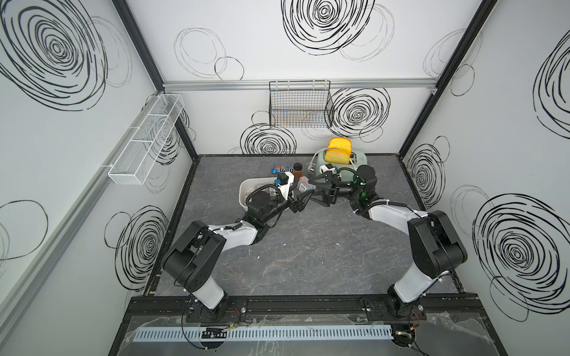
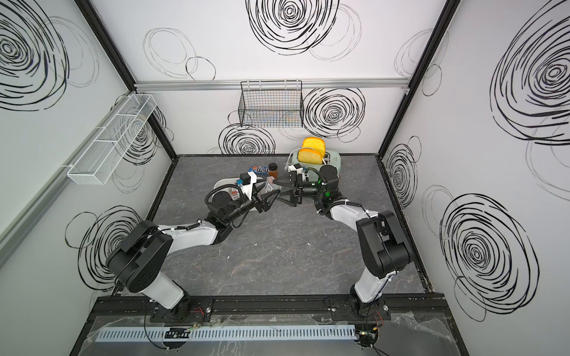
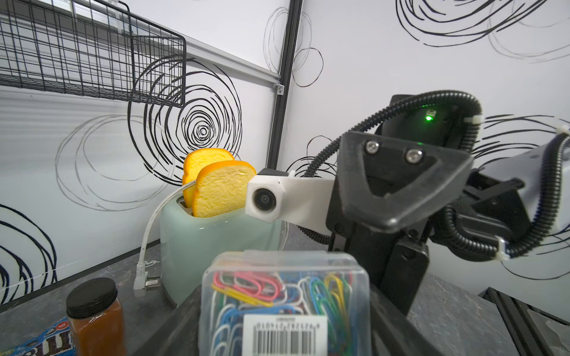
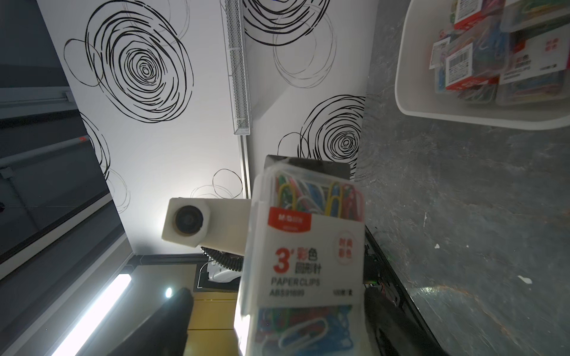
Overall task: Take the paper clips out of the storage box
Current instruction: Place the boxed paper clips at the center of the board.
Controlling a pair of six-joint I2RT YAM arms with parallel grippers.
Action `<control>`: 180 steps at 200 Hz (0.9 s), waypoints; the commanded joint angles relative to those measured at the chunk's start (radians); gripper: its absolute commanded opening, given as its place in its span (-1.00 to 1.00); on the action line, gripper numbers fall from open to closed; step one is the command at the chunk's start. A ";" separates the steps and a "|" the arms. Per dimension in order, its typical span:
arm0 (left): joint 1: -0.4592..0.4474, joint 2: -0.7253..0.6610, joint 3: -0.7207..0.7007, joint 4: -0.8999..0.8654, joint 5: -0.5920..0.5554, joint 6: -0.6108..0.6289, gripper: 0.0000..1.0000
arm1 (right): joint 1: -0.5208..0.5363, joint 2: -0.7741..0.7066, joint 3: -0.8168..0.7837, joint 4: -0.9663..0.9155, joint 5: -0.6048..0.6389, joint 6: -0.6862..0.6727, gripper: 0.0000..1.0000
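In both top views my left hand point(image 1: 307, 195) hangs in the air just past the end of the white rectangular plastic storage box point(image 1: 243, 193) that faces the right arm. It grips one small clear plastic case of multicoloured paper clips point(image 1: 303, 185). The right hand point(image 1: 310, 191) points straight at it, tip to tip, with both forearms roughly level above the grey worktop point(image 1: 308, 246).

In the left wrist view the case sits clamped between my left fingers, barcode towards the lens.

In the right wrist view the red-and-white label faces me. The right fingers stand apart either side of the case, not yet clamped: one is clearly off it, and I cannot tell whether the other touches. The other cases point(image 4: 493, 61) lie in the box, close together.

I read this as a hand-over. I would close the right hand squarely across the case and release the left only once that grip looks firm. The smooth plastic could twist out.
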State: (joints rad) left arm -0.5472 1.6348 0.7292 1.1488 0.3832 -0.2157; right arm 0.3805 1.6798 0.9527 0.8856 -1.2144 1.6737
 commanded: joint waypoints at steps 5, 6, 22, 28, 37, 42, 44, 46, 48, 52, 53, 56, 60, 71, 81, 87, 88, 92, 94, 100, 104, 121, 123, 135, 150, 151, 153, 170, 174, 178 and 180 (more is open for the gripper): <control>-0.016 0.010 0.048 0.134 -0.016 0.012 -0.28 | 0.014 0.019 -0.012 0.153 0.004 0.136 0.70; -0.016 0.010 0.048 0.134 -0.017 0.012 -0.27 | 0.014 0.019 -0.012 0.155 0.004 0.139 0.70; -0.019 0.011 0.050 0.141 -0.015 0.009 -0.27 | 0.014 0.030 -0.015 0.197 0.009 0.163 0.67; -0.020 0.011 0.051 0.141 -0.014 0.007 -0.27 | 0.014 0.033 -0.017 0.221 0.012 0.180 0.65; -0.022 0.008 0.051 0.142 -0.008 0.005 -0.28 | 0.014 0.041 -0.018 0.257 0.016 0.207 0.62; -0.023 0.007 0.051 0.141 -0.006 0.003 -0.28 | 0.014 0.044 -0.017 0.276 0.020 0.220 0.58; -0.023 0.006 0.050 0.141 -0.006 0.003 -0.28 | 0.014 0.046 -0.016 0.284 0.021 0.225 0.56; -0.023 0.005 0.050 0.141 -0.006 0.003 -0.28 | 0.013 0.048 -0.016 0.290 0.022 0.230 0.55; -0.024 0.004 0.049 0.141 -0.006 0.003 -0.28 | 0.014 0.049 -0.016 0.297 0.024 0.235 0.54; -0.025 0.004 0.049 0.141 -0.004 0.001 -0.28 | 0.014 0.053 -0.015 0.307 0.027 0.242 0.51; -0.025 0.004 0.049 0.140 -0.004 0.001 -0.28 | 0.014 0.053 -0.014 0.309 0.027 0.244 0.51; -0.025 0.002 0.047 0.140 -0.003 0.002 -0.29 | 0.013 0.055 -0.014 0.317 0.029 0.251 0.48; -0.026 0.001 0.046 0.140 -0.003 0.002 -0.28 | 0.013 0.057 -0.014 0.331 0.031 0.259 0.46; -0.028 -0.005 0.041 0.140 -0.003 0.003 -0.28 | 0.014 0.063 -0.011 0.368 0.038 0.286 0.40; -0.028 -0.009 0.037 0.136 -0.003 0.007 -0.28 | 0.014 0.066 -0.007 0.386 0.039 0.297 0.36; -0.028 -0.012 0.035 0.134 -0.004 0.009 -0.29 | 0.017 0.066 -0.004 0.386 0.039 0.298 0.32; -0.028 -0.012 0.035 0.133 -0.004 0.009 -0.28 | 0.016 0.065 -0.005 0.385 0.039 0.297 0.31; -0.028 -0.013 0.034 0.132 -0.004 0.010 -0.28 | 0.017 0.063 -0.003 0.385 0.039 0.296 0.27; -0.028 -0.014 0.033 0.132 -0.004 0.011 -0.28 | 0.018 0.063 -0.004 0.384 0.040 0.295 0.25; -0.028 -0.016 0.032 0.132 -0.002 0.010 -0.28 | 0.017 0.062 -0.004 0.384 0.039 0.295 0.19; -0.027 -0.016 0.032 0.132 -0.001 0.010 -0.28 | 0.018 0.062 -0.005 0.387 0.039 0.296 0.15; -0.028 -0.021 0.030 0.129 0.000 0.011 -0.26 | 0.018 0.061 -0.009 0.392 0.042 0.298 -0.04; -0.028 -0.021 0.030 0.128 0.000 0.012 -0.26 | 0.018 0.061 -0.009 0.392 0.042 0.297 -0.07; -0.028 -0.022 0.032 0.121 0.001 0.013 -0.22 | 0.018 0.059 -0.006 0.392 0.042 0.295 -0.20; -0.028 -0.026 0.030 0.113 0.003 0.013 -0.04 | 0.017 0.055 0.003 0.383 0.035 0.280 -0.30; -0.028 -0.026 0.030 0.113 0.003 0.012 -0.03 | 0.017 0.055 0.004 0.380 0.034 0.278 -0.30; -0.028 -0.027 0.030 0.112 0.003 0.012 0.00 | 0.016 0.054 0.005 0.375 0.033 0.275 -0.33; -0.028 -0.037 0.027 0.092 0.005 0.015 0.42 | 0.014 0.040 0.030 0.293 0.018 0.200 -0.48; -0.029 -0.041 0.026 0.086 0.005 0.016 0.51 | 0.014 0.034 0.039 0.243 0.013 0.167 -0.48; -0.028 -0.046 0.025 0.077 0.005 0.017 0.59 | 0.014 0.027 0.048 0.196 0.011 0.131 -0.48; -0.029 -0.049 0.024 0.073 0.005 0.016 0.61 | 0.014 0.023 0.052 0.168 0.010 0.114 -0.48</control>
State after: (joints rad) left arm -0.5697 1.6386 0.7483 1.1973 0.3767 -0.1898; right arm 0.3916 1.7439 0.9470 1.1614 -1.2076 1.8919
